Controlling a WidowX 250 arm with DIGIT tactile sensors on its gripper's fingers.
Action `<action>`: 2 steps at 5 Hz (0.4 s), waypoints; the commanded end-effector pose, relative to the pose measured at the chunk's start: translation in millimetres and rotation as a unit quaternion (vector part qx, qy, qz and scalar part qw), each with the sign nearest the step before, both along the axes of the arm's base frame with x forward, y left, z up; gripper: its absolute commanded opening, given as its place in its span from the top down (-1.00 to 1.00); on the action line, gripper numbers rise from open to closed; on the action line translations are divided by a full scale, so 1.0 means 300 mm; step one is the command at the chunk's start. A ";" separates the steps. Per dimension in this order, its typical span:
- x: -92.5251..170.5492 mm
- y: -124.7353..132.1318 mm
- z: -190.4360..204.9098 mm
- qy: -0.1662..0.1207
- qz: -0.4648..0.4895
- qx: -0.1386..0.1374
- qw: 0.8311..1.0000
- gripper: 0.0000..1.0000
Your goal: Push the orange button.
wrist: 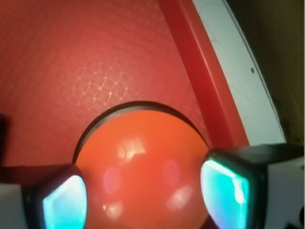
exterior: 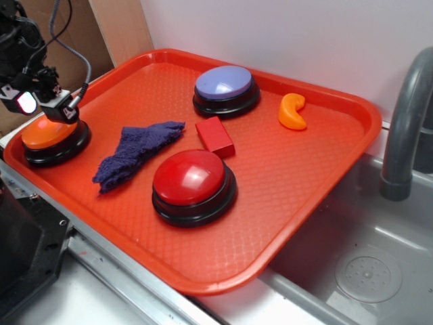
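I see my black gripper (wrist: 143,195) spread open, fingers flanking the smooth orange dome button on its black base (wrist: 143,176), directly above it on the red plastic tray (exterior: 304,189).

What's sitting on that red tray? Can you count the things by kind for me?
Dome push buttons: 3 (orange button, red button, purple button)
Blue cloth: 1
Red block: 1
Orange crescent piece: 1
Total: 6 things on the tray
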State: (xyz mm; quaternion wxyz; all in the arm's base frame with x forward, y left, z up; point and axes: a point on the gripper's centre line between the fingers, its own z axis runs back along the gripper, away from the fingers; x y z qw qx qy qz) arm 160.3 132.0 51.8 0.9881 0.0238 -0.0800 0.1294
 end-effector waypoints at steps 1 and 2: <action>0.026 0.019 -0.018 0.005 -0.019 -0.005 1.000 -1.00; 0.026 0.019 -0.025 0.025 -0.010 -0.017 0.999 -1.00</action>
